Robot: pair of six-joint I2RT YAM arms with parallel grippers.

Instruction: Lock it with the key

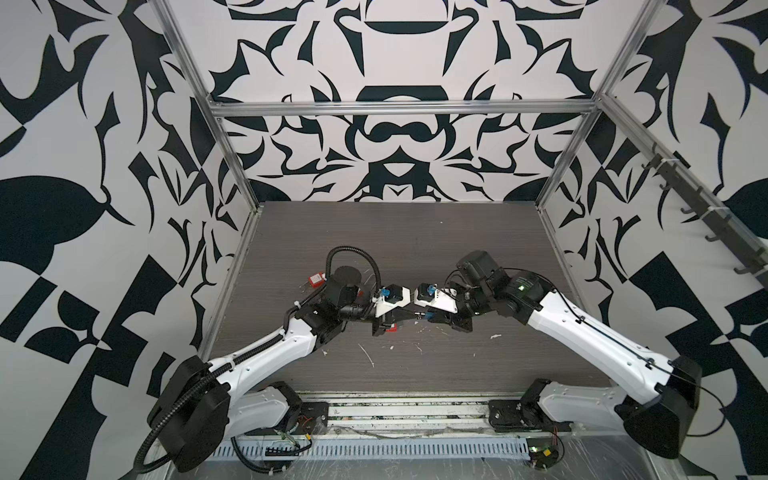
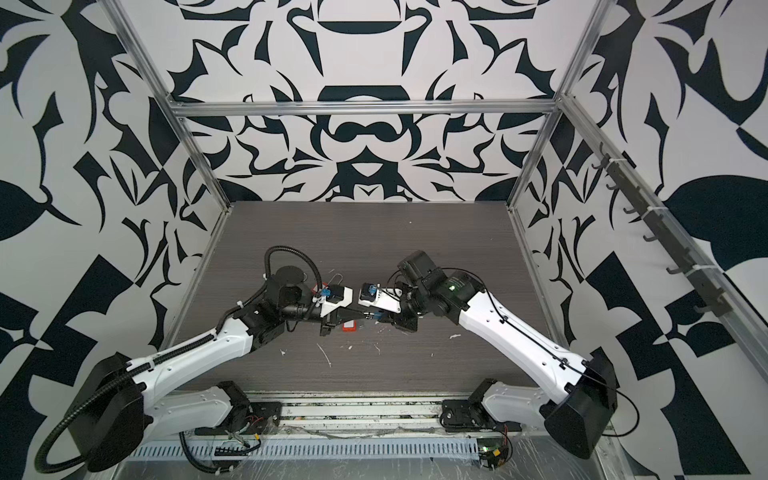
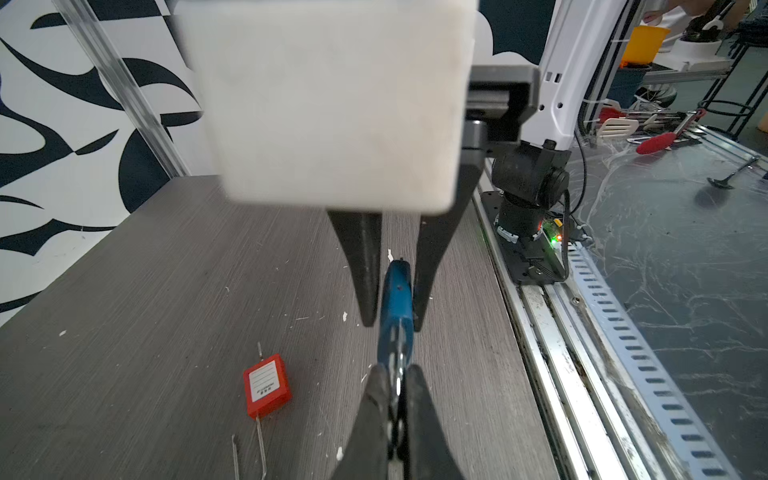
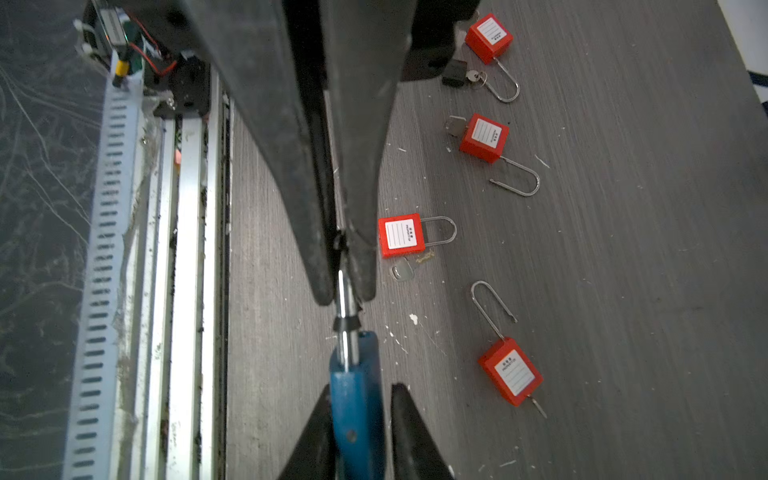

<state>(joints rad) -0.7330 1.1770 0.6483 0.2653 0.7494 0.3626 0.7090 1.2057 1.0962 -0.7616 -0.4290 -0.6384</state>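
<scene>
A blue padlock [image 4: 357, 399] hangs in the air between my two grippers, well above the dark table [image 4: 623, 249]. My left gripper [image 3: 397, 374] is shut on its steel shackle [image 4: 347, 299]. My right gripper [image 4: 361, 388] straddles the blue body [image 3: 397, 307]: one finger touches it, and a thin slit of table shows beside the other. In a top view the two grippers meet tip to tip at the table's middle [image 1: 417, 316]. A loose silver key [image 4: 401, 272] lies on the table beside a red padlock [image 4: 401, 235]. I cannot make out a key in the blue padlock.
Several red padlocks lie on the table: one with an open shackle and a key in it [image 4: 484, 137], another further off [image 4: 488, 37], and one with its shackle swung out [image 4: 511, 372]. The metal rail [image 4: 195, 249] runs along the front edge.
</scene>
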